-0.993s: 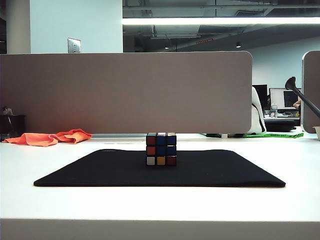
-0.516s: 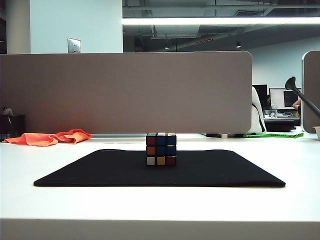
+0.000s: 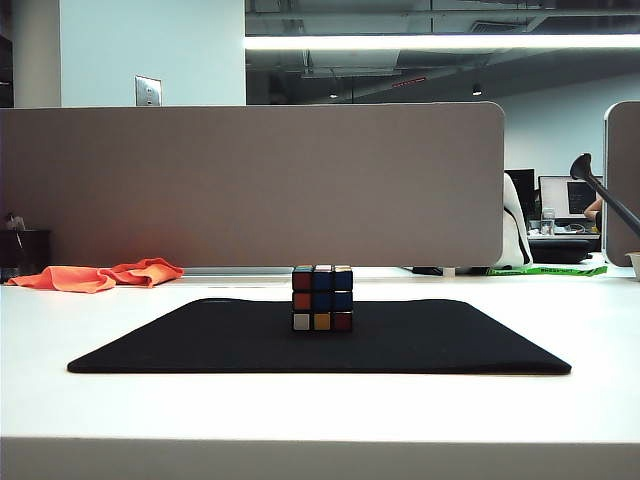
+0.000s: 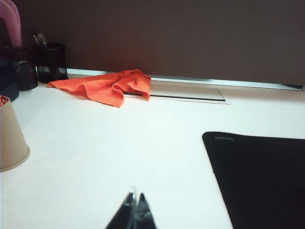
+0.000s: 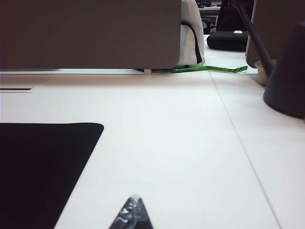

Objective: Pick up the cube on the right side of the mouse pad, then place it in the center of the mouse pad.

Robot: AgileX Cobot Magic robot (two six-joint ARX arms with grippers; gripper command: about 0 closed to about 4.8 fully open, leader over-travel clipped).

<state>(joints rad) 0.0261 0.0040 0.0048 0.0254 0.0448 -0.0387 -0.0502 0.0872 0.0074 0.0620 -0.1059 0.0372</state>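
The cube (image 3: 322,298) stands on the mouse pad (image 3: 180,345), about mid-width and midway between its near and far edges. It looks light, rigid and smooth-sided, so I judge two opposite flat faces the best hold, squeezed squarely to stop its layers twisting. One cube, one mouse pad, one orange cloth (image 3: 100,274) beyond the pad on the counter (image 3: 320,405). The left gripper (image 4: 133,214) and right gripper (image 5: 131,214) sit pressed together, empty, off the pad's sides
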